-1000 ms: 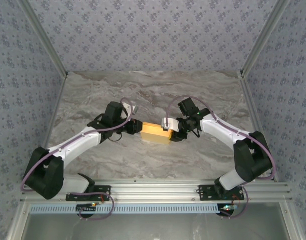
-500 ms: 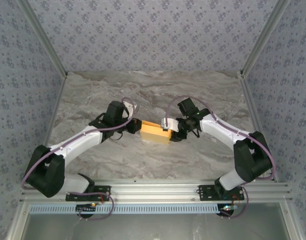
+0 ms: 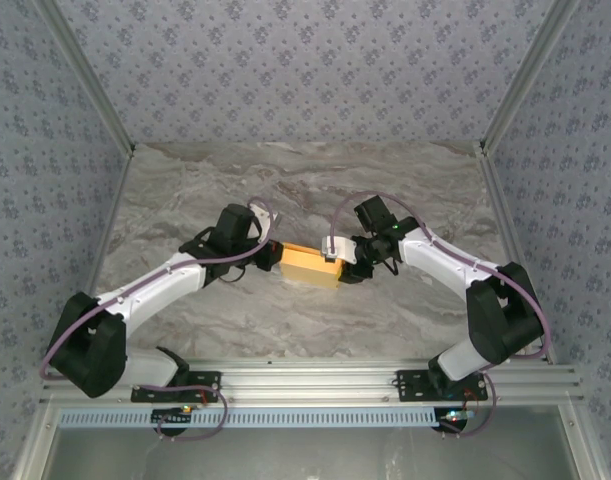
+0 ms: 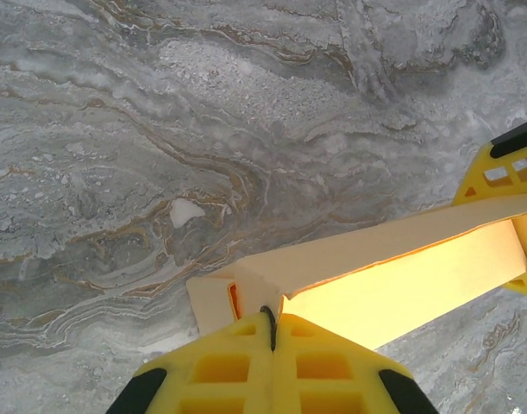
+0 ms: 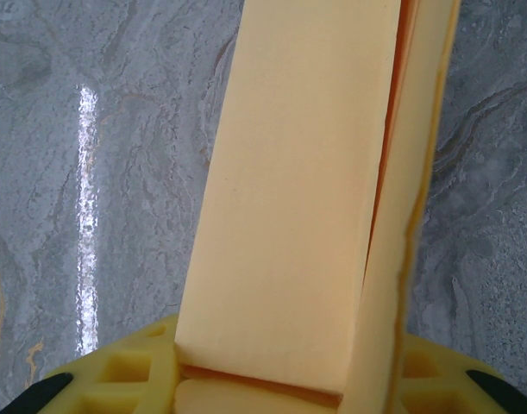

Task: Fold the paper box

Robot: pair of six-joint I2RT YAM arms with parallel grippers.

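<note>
**At mid-table: box formed, left end not yet shut**

From above, I see the paper box [image 3: 310, 265] mid-table [image 3: 285, 180], with the left gripper [image 3: 273, 256] at one end and the right gripper [image 3: 342, 262] at the other. On the left wrist, my fingers [image 4: 228, 371] are pressed together, nosing a pale end flap [image 4: 213, 302]; the lid looks ajar. On the right wrist, the jaws clamp the box's sides. I judge only tucking remains.
</note>
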